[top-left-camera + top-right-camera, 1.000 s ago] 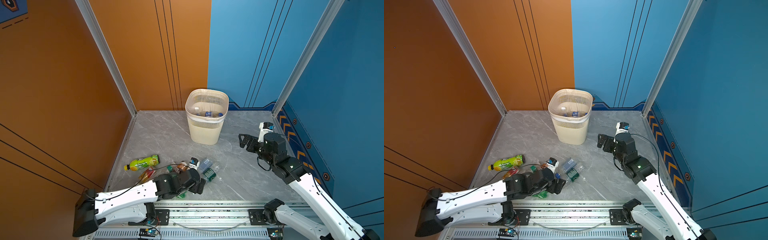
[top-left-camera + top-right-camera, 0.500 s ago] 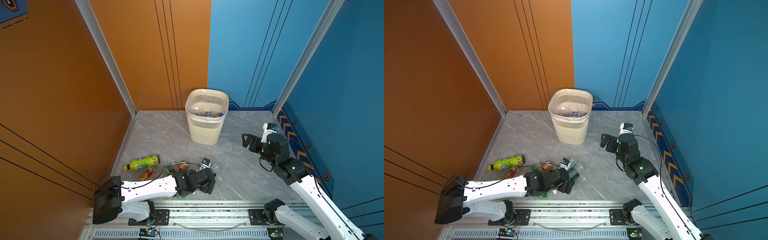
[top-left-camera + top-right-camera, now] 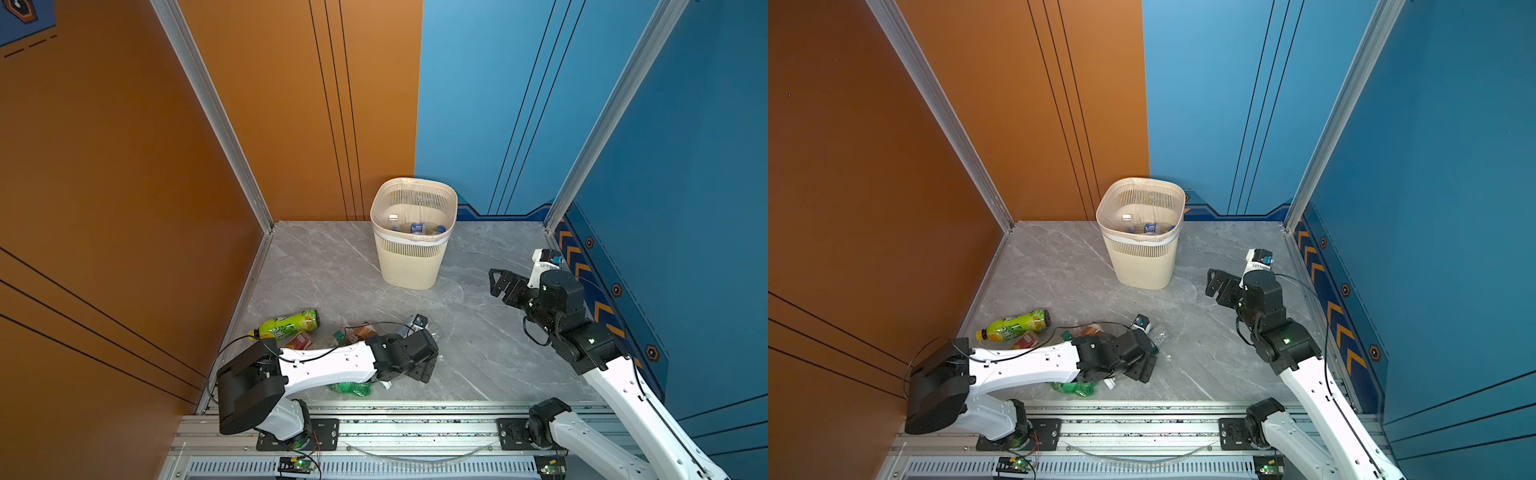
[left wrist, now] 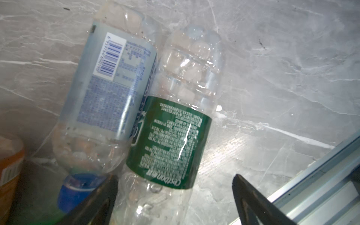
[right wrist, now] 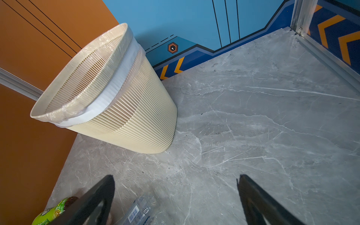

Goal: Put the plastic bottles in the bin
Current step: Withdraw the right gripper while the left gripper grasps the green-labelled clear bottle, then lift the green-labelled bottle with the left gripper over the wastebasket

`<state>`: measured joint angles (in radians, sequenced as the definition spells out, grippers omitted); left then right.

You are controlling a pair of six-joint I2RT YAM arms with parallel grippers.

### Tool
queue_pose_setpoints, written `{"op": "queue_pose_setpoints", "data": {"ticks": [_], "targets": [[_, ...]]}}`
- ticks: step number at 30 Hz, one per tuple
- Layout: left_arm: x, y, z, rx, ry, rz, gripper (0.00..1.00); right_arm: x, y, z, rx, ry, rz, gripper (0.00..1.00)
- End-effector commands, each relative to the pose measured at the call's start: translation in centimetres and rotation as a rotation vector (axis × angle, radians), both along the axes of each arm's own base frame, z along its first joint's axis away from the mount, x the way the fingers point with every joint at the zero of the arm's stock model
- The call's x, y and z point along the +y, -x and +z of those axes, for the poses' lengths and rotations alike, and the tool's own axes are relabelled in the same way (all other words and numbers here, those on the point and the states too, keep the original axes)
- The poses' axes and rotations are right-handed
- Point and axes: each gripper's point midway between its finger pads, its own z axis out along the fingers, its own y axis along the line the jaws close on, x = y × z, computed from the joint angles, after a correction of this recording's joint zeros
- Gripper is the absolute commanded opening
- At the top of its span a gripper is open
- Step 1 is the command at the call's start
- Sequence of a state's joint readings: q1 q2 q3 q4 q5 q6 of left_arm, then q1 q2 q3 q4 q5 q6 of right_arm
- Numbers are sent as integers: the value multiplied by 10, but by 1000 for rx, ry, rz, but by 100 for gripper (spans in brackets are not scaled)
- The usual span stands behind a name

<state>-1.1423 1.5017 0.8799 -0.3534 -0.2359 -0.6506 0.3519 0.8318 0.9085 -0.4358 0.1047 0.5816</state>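
Note:
The cream slatted bin (image 3: pixel 411 257) (image 3: pixel 1142 262) (image 5: pixel 126 120) stands at the back of the grey floor with a few plastic bottles (image 3: pixel 417 227) inside. More bottles lie at the front left. My left gripper (image 3: pixel 424 368) (image 3: pixel 1146 368) (image 4: pixel 175 185) hangs open low over two clear ones. The green-labelled bottle (image 4: pixel 175 132) has its lower end between the jaws, close to one finger. The blue-labelled bottle (image 4: pixel 109 87) lies just outside. My right gripper (image 3: pixel 498 282) (image 3: pixel 1214 282) (image 5: pixel 175 185) is open and empty, right of the bin.
A yellow-green bottle (image 3: pixel 286 326) (image 3: pixel 1015 326) (image 5: pixel 52 212) and red and orange labelled ones (image 3: pixel 299 340) lie near the left wall. A crushed green bottle (image 3: pixel 349 388) sits under my left arm. The aluminium rail (image 3: pixel 415 415) runs along the front edge, close to the left gripper.
My left arm has swung right along the front edge, bringing the gripper over the two clear bottles. The right gripper has drifted slightly right, away from the bin. Both stay open.

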Motion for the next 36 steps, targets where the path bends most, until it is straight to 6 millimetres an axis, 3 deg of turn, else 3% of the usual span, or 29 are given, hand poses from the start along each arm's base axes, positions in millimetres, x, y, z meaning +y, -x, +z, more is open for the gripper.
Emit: {"op": "queue_pose_setpoints", "data": {"ticks": [1,8,10,23,24,30,33,36], "targets": [[-15,-4,1,21,27,-28,93,-2,4,-11,35,-6,5,100],[-29,-7,-18,73,15,-32,87,-6,4,-17,43,-11,-5,100],[-32,-9,-23,86,16,-28,82,-7,4,-18,44,-13,-6,100],[-43,-13,-26,116,25,-24,65,-16,3,-24,54,-40,-18,100],[-52,-18,-14,98,55,-26,63,-17,3,-24,54,-42,-19,100],[-54,-26,21,47,127,-21,55,-21,3,-23,46,-56,-32,100],[-56,-29,54,-9,197,-30,55,-21,3,-23,46,-61,-33,100],[-51,-38,100,-93,277,-27,54,-21,3,-21,42,-66,-31,100]]}}
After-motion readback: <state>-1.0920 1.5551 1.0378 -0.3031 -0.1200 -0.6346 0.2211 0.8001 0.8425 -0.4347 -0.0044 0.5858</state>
